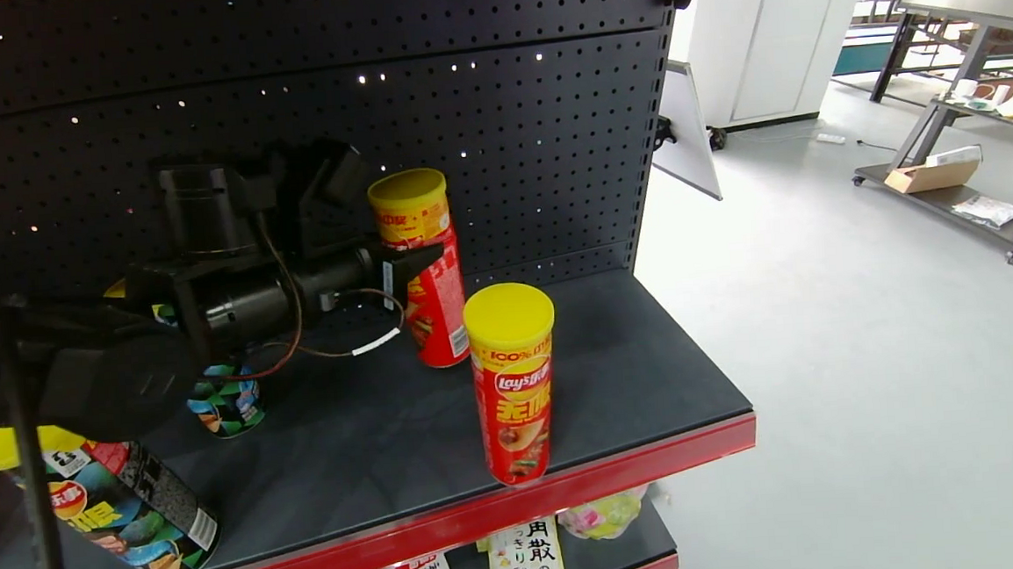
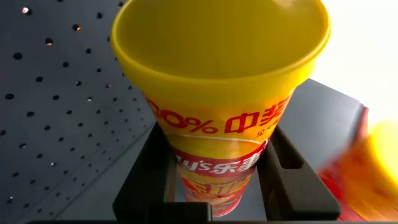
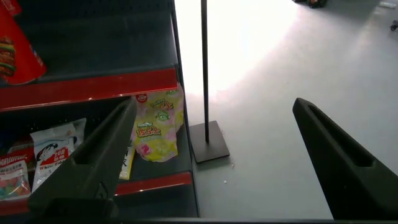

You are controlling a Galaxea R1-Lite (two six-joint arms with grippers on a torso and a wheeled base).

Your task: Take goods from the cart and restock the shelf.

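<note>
L gripper [image 1: 417,256] clamped on red chip can [image 1: 414,204], at back of shelf [image 1: 644,373] near pegboard [image 1: 515,134] | R gripper [image 3: 214,109] spread, empty | risk: can leans, may topple on letting go | nearby: second can [image 1: 512,381] at front edge, patterned can [image 1: 228,405] under arm, could get knocked on pull-back

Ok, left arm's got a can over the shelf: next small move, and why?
Probably set the can upright, still gripped by the left end effector: the red chip can it clamps is still tilted and on the move, near the pegboard back, clear of the front can.
</note>
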